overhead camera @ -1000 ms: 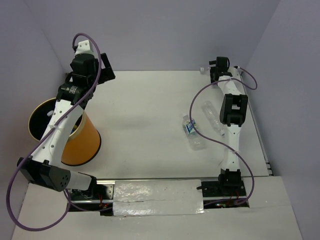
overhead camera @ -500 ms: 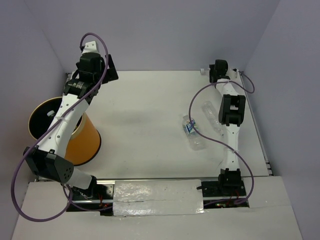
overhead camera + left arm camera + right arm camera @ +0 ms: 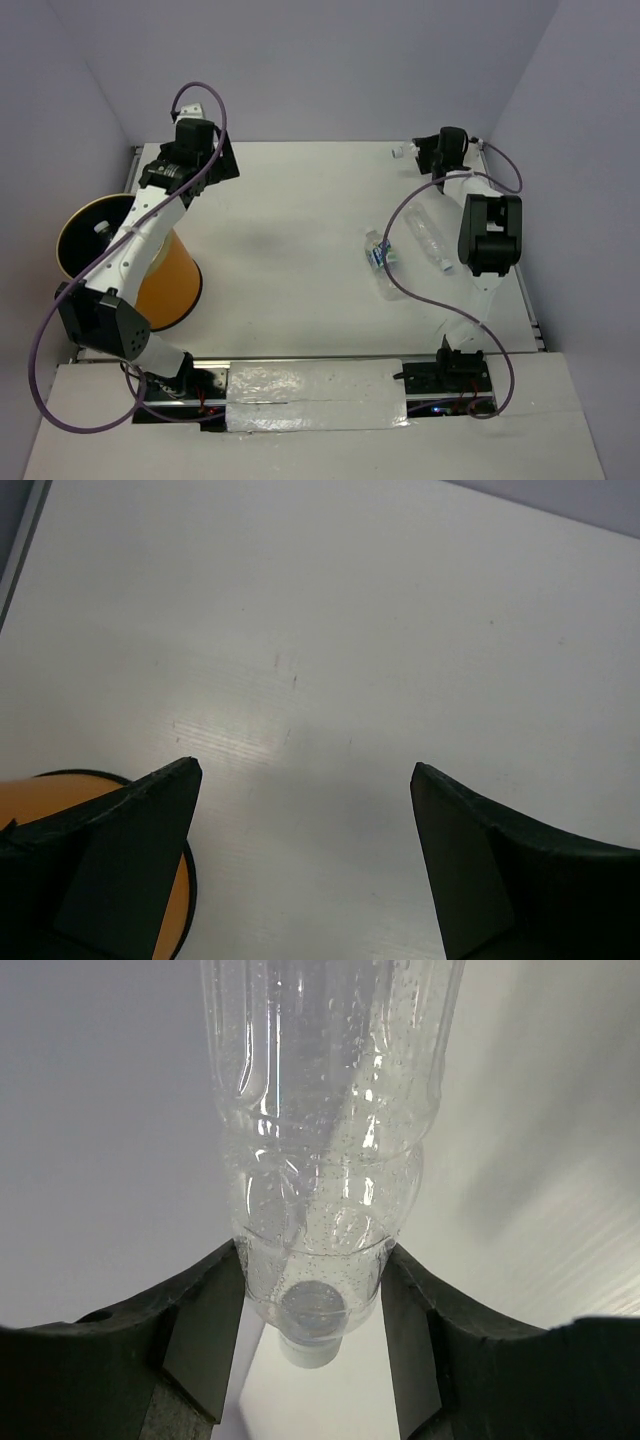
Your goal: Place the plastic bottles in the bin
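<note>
My right gripper (image 3: pixel 312 1250) is shut on a clear plastic bottle (image 3: pixel 325 1110), pinching its shoulder just above the white cap (image 3: pixel 310 1348). In the top view that gripper (image 3: pixel 415 153) is at the table's back right. Two more plastic bottles lie in front of it: a clear one (image 3: pixel 428 237) and one with a blue-and-white label (image 3: pixel 385 262). The orange bin (image 3: pixel 100 262) stands at the left edge, with something small and white showing inside it. My left gripper (image 3: pixel 305 768) hangs open over bare table, behind and to the right of the bin (image 3: pixel 60 792); the top view shows it (image 3: pixel 215 160) at the back left.
Purple walls close in the table on the left, back and right. The right arm's purple cable (image 3: pixel 400 215) loops over the two lying bottles. A taped strip (image 3: pixel 315 395) runs along the near edge between the arm bases.
My right gripper has shut on the clear bottle and its forearm has swung to the right. The left arm has come down lower behind and to the right of the bin, still open.
</note>
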